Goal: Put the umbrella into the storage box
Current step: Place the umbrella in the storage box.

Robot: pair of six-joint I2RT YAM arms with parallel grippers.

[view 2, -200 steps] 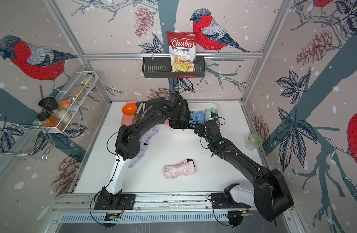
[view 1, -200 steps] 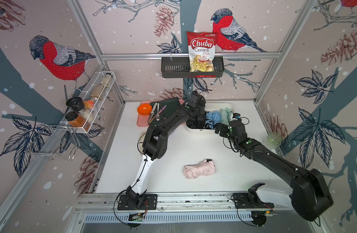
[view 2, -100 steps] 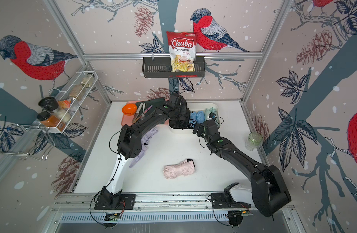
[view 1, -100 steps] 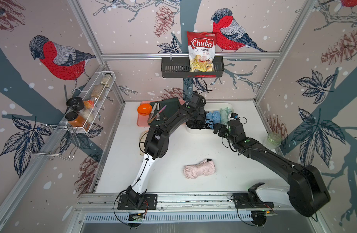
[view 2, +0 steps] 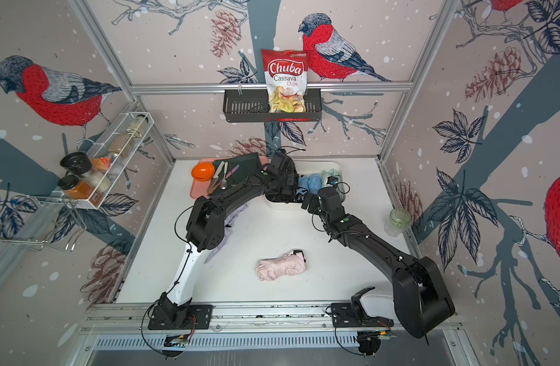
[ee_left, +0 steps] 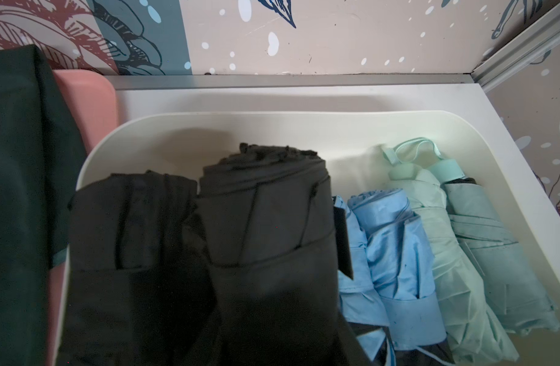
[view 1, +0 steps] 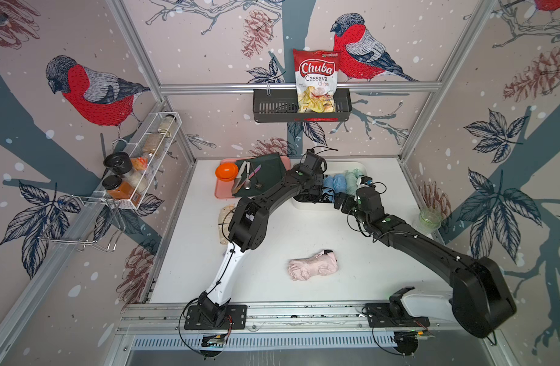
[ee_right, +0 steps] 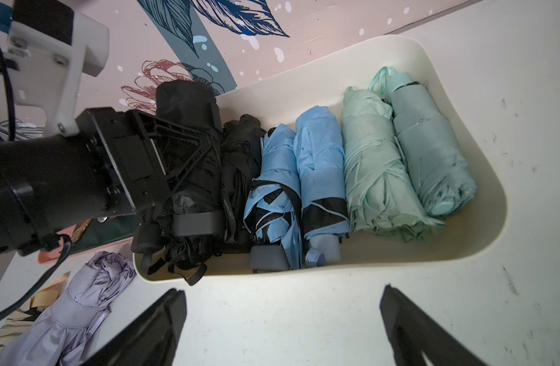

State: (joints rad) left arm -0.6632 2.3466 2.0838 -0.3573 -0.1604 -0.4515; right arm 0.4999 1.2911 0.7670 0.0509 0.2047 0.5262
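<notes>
The cream-white storage box (view 1: 313, 207) (view 2: 285, 207) (ee_left: 272, 115) (ee_right: 335, 269) stands at the back of the table. Several folded umbrellas lie in it side by side, black, blue (ee_right: 316, 152) and mint (ee_right: 373, 164). My left gripper (ee_right: 199, 180) (view 1: 313, 190) reaches into the box's left end and is shut on a black umbrella (ee_left: 266, 215). My right gripper (ee_right: 281, 293) (view 1: 340, 201) hovers open over bare table just in front of the box, holding nothing. A pink folded umbrella (view 1: 313, 265) (view 2: 280, 265) lies on the table nearer the front.
A lilac umbrella (ee_right: 82, 301) and a beige one lie under my left arm. Left of the box is a pink tray (view 1: 221, 193) carrying a green cloth, an orange bowl (view 1: 226, 171) and cutlery. A glass jar (view 1: 430, 218) stands by the right wall. A black wall basket (view 1: 272, 109) holds chips.
My right gripper has edged slightly closer to the box's front wall. The left gripper keeps its hold on the black umbrella and has moved slightly down.
</notes>
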